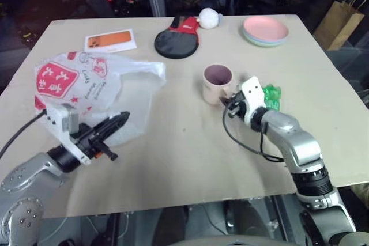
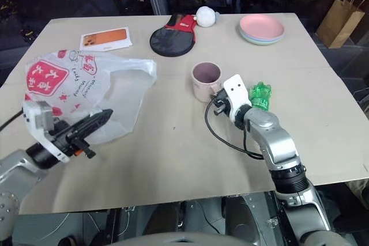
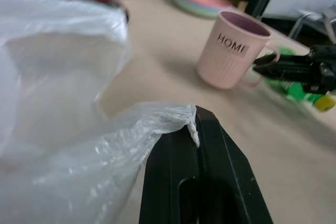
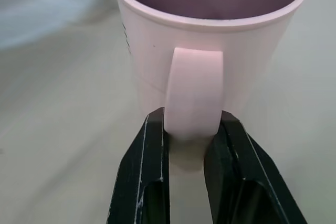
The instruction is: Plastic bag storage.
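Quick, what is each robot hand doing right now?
Left end effector: closed, pinching the plastic bag.
Right end effector: closed on the handle of the pink mug.

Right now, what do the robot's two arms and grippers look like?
Both arms are silver-grey metal with black joint rings. Each wrist carries a white block, and each ends in two tapered black fingers: the left gripper and the right gripper. A black cable loops from each wrist.
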Available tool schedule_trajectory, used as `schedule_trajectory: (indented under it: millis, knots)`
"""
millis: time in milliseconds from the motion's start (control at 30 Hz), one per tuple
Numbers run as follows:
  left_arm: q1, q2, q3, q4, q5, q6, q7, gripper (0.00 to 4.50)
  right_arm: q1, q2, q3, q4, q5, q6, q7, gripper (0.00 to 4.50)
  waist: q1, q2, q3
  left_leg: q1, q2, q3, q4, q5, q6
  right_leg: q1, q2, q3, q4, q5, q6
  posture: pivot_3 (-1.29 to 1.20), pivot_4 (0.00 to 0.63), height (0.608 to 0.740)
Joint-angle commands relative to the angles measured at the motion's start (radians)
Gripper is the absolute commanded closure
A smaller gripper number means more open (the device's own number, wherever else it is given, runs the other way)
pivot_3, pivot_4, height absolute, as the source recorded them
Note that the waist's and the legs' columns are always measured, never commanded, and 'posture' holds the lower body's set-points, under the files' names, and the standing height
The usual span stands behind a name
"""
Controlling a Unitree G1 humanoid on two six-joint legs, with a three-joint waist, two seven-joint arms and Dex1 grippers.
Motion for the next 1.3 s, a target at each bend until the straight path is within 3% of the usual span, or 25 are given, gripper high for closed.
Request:
schedule_trajectory:
  millis: [33, 133, 300, 600, 867, 1067, 1300]
  knots:
    - [-0.046, 0.030, -0.006, -0.071, -0.060, 0.020, 0.017, 4.50, -0.071, -0.015, 0.024, -0.039, 0.080, -0.042, 0.165, 4.05, -0.001, 0.000, 0.000, 0.000, 0.000, 0.000, 0.000, 0.000, 0.000, 0.000, 0.000, 0.000, 0.000, 0.000, 0.000, 0.00, 0.150, 0.740]
    - [-0.088, 0.039, -0.024, -0.102, -0.111, 0.043, 0.037, 4.50, -0.123, 0.012, 0.031, -0.053, 0.174, 0.036, 0.239, 4.05, 0.000, 0.000, 0.000, 0.000, 0.000, -0.001, -0.001, 0.000, 0.000, 0.000, 0.000, 0.000, 0.000, 0.001, 0.002, 0.00, 0.150, 0.740]
    - [-0.060, 0.064, -0.014, -0.153, -0.186, 0.074, 0.024, 4.50, -0.269, 0.165, -0.026, 0.062, 0.355, 0.251, 0.225, 4.05, -0.005, 0.000, 0.001, 0.000, 0.000, -0.001, -0.002, 0.000, 0.000, -0.001, 0.001, 0.000, 0.001, 0.002, 0.003, 0.00, 0.150, 0.740]
    - [0.016, 0.046, 0.018, -0.197, -0.239, 0.049, 0.028, 4.50, -0.365, 0.259, 0.118, 0.304, 0.341, 0.349, 0.313, 4.05, 0.001, 0.001, 0.001, 0.000, 0.000, -0.002, -0.003, 0.000, 0.000, 0.000, 0.000, -0.001, -0.001, 0.000, 0.000, 0.00, 0.150, 0.740]
    - [0.040, 0.012, -0.001, -0.252, -0.288, 0.015, 0.074, 4.50, -0.410, 0.393, 0.026, 0.484, 0.427, 0.547, 0.288, 4.05, 0.001, 0.001, 0.001, 0.000, 0.000, -0.002, -0.003, 0.000, 0.000, 0.000, 0.000, -0.002, -0.001, 0.002, 0.002, 0.00, 0.150, 0.740]
    - [0.056, -0.022, -0.033, -0.270, -0.269, -0.027, 0.086, 4.50, -0.506, 0.553, -0.084, 0.797, 0.395, 0.492, 0.162, 4.05, 0.005, 0.000, 0.001, 0.001, 0.000, -0.003, -0.005, 0.000, 0.000, 0.000, 0.001, -0.003, -0.001, 0.001, 0.001, 0.00, 0.150, 0.740]
    - [0.031, -0.056, 0.005, -0.227, -0.270, -0.090, 0.135, 4.50, -0.521, 0.510, -0.063, 0.829, 0.376, 0.457, 0.173, 4.05, -0.001, 0.001, 0.001, 0.001, 0.000, -0.004, -0.005, 0.000, 0.000, 0.000, 0.001, -0.003, -0.001, 0.002, 0.002, 0.00, 0.150, 0.740]
